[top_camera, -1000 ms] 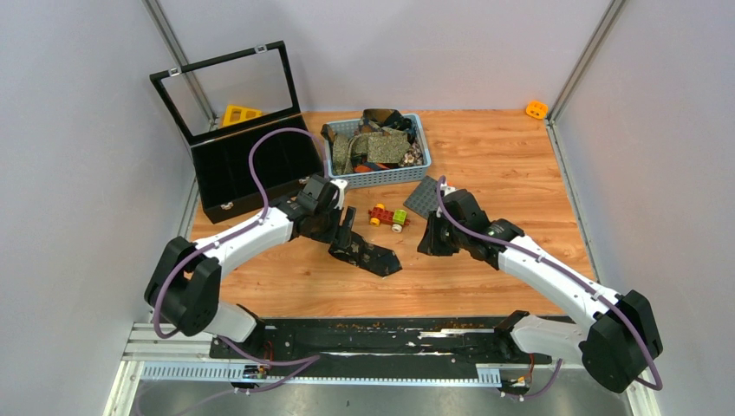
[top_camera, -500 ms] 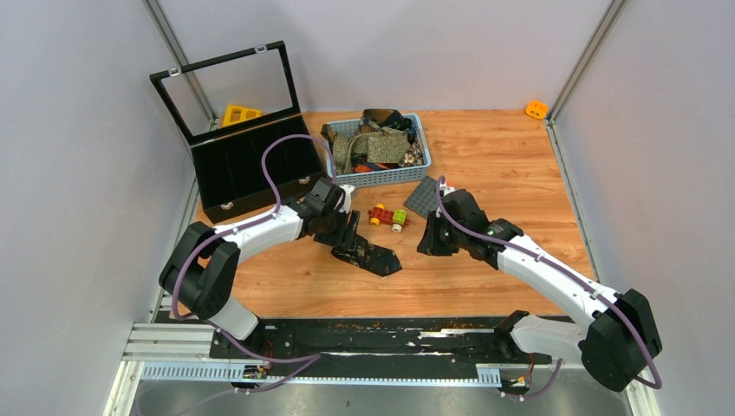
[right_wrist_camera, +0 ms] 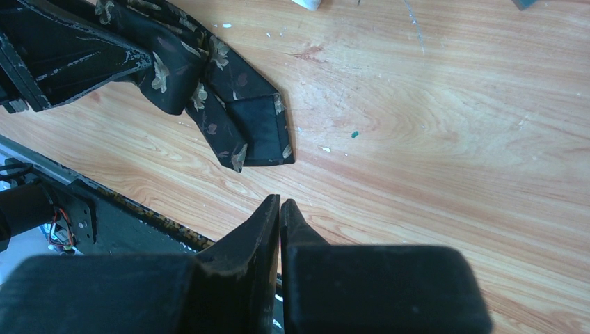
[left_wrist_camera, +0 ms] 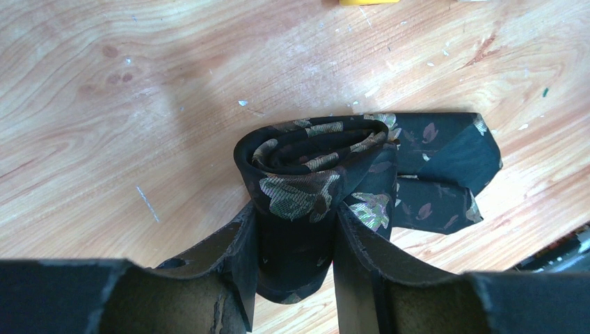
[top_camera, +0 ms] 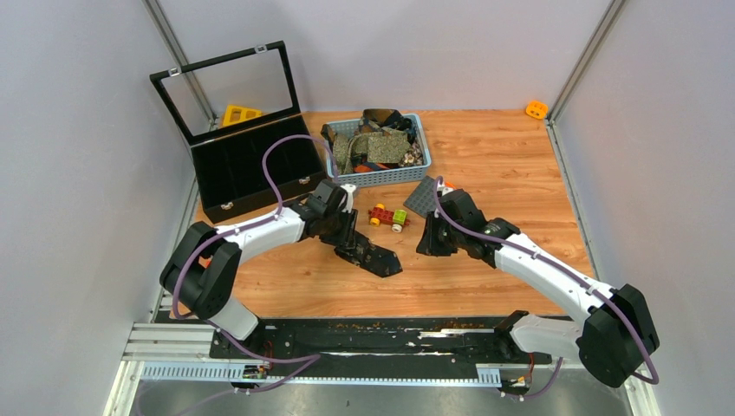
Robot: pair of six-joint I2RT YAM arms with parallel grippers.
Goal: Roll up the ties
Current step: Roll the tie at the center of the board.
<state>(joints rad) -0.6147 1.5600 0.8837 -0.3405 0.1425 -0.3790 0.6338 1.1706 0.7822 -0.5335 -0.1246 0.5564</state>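
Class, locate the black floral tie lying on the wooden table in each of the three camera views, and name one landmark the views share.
Top external: black tie at table centre, at the left arm's tip.
Left wrist: black tie mid-frame, rolled, between the fingers.
Right wrist: black tie upper left, flat end towards centre.
Shared landmark: the left gripper on the tie's rolled end.

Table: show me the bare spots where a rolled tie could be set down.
Free: the far right tabletop between basket and orange piece; the near strip between tie and rail. Crowded: the middle, around the left gripper, bricks, grey plate and right gripper.
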